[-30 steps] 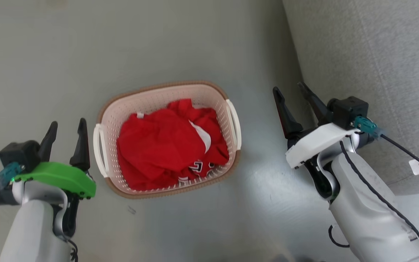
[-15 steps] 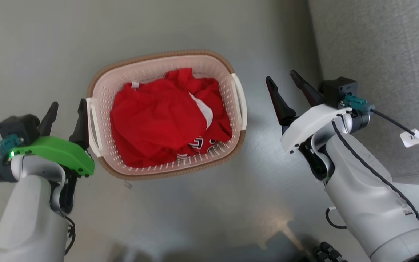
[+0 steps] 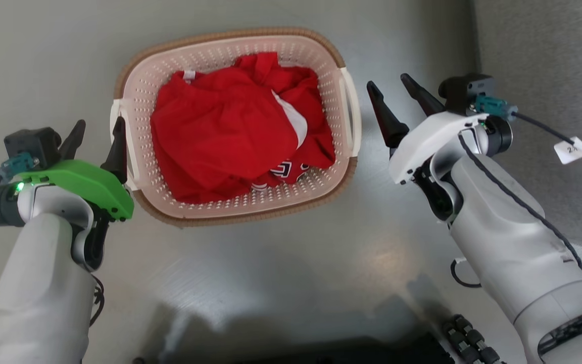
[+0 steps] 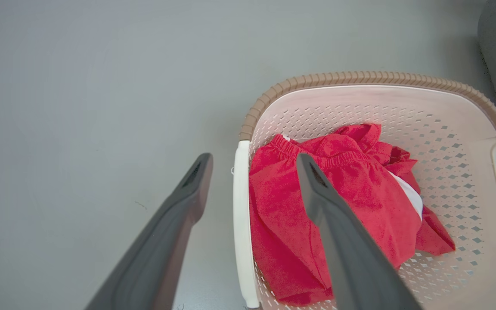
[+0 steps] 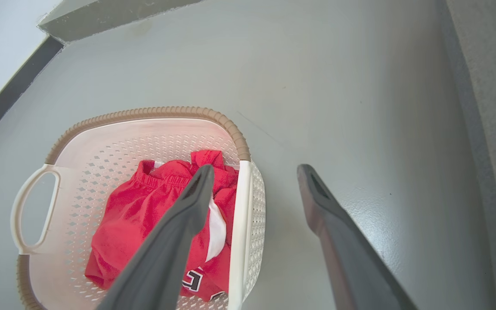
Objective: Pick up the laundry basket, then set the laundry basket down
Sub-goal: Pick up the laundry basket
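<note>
Closed in on the laundry basket (image 3: pixel 205 53) from both sides over the last second. Best to blame the head camera's tilt for the basket's climb up the picture, not any real move. Still sitting on the grey floor (image 3: pixel 43 50), stuffed with red clothes (image 3: pixel 220 136).

Now got the left pincer (image 3: pixel 99 124) spread wide and straddling the left handle (image 4: pixel 240 215), with one finger outside and one over the clothes, nothing clamped. Same deal with the right pincer (image 3: pixel 387 81): wide open and lined up around the right handle (image 5: pixel 237 224) through its wrist camera, though from the head looking just beside it rather than touching.

So probably done with the approach, leaving only the lowering and squeezing before any lift. Not picked up yet.

As for writing: spotted black-and-white lettering (image 3: pixel 281 172) on the red fabric, too crumpled to read. Also a white tag (image 3: pixel 571 150) on the right arm's cable, starting with a 2, rest unreadable. No brand spotted.
</note>
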You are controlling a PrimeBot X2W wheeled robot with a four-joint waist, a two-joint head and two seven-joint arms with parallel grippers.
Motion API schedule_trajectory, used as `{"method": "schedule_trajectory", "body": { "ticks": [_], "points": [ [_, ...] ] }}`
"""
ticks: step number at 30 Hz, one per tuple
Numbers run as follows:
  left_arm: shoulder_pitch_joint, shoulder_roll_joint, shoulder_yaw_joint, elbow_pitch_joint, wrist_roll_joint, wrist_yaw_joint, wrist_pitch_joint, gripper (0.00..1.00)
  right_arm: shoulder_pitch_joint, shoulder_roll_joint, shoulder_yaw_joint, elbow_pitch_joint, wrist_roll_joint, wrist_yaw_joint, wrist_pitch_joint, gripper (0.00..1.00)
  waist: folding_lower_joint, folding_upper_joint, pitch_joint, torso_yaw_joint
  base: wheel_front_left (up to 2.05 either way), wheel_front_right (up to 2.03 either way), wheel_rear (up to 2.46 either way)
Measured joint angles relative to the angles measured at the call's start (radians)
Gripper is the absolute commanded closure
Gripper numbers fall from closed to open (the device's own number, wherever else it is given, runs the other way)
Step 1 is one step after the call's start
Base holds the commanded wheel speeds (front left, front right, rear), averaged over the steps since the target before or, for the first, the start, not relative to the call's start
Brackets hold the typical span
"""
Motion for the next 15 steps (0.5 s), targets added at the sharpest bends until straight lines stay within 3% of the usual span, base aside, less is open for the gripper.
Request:
{"method": "schedule_trajectory", "body": {
  "ticks": [15],
  "points": [
    [-0.091, -0.011, -0.058, 0.112, -0.009, -0.001, 0.009, 0.0, -0.082, -0.001, 0.079, 0.087, 0.067, 0.008, 0.018, 0.0, 0.0, 0.0, 0.087, 0.032, 0.0, 0.0, 0.0]
  ]
}}
